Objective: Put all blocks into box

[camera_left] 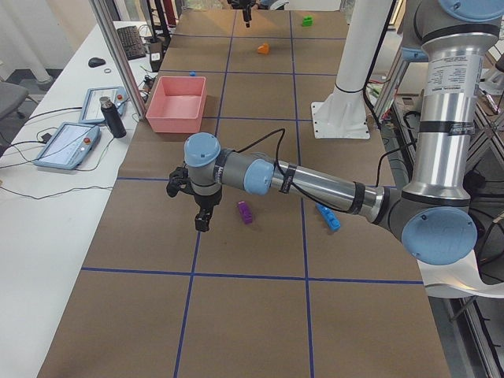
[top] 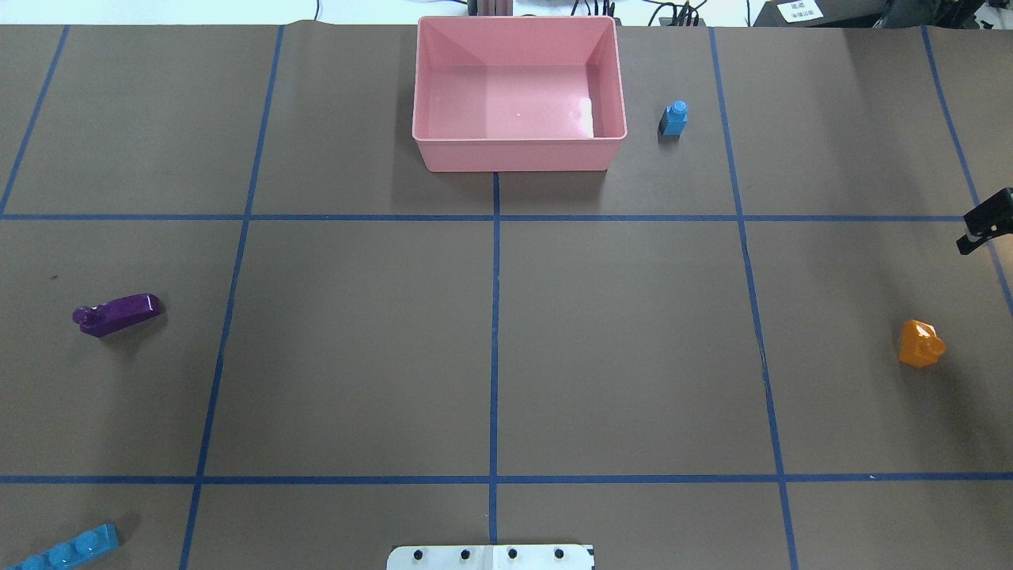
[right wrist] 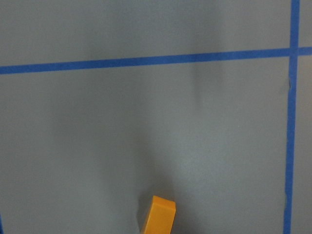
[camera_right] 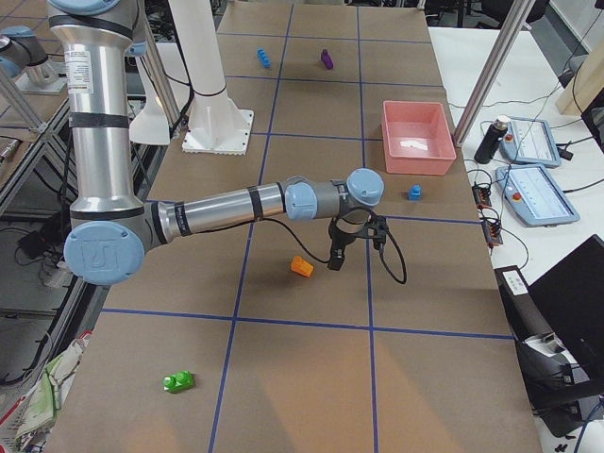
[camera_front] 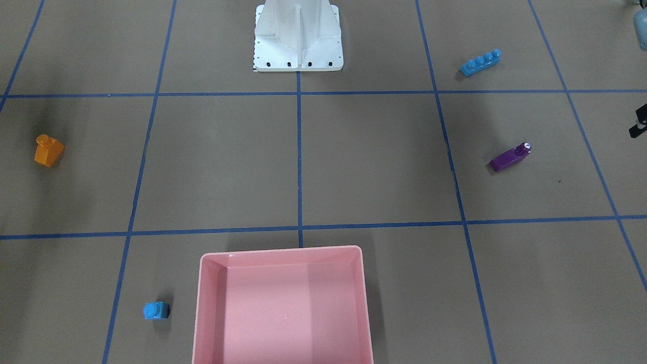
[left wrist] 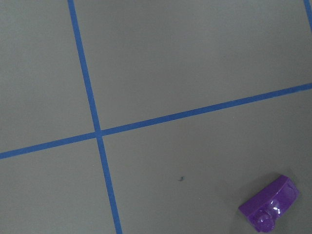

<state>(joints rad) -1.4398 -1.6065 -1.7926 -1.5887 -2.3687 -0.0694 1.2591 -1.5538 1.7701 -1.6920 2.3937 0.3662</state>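
The pink box point(top: 518, 154) looks empty; its pale patch is probably glare. Far to its left lie the long blue four-stud block point(top: 67, 548) and the purple sloped block point(top: 119, 313). Just right of it stands the small blue cube point(top: 674, 119). Farther right are the orange sloped block point(top: 920, 343) and the green two-stud block point(camera_right: 176, 381). All five sit on the surface point(top: 356, 356), none boxed. The left gripper point(camera_left: 202, 223) and right gripper point(camera_right: 333, 262) hover; I cannot tell whether their fingers are spread.

Left arm point(camera_left: 315, 183), frame centre: silver-grey tube, pale blue joint caps, black cable point(camera_left: 272, 131) strapped along. Left gripper point(camera_left: 201, 219) black. White base plate point(camera_front: 298, 50): four dark screws.
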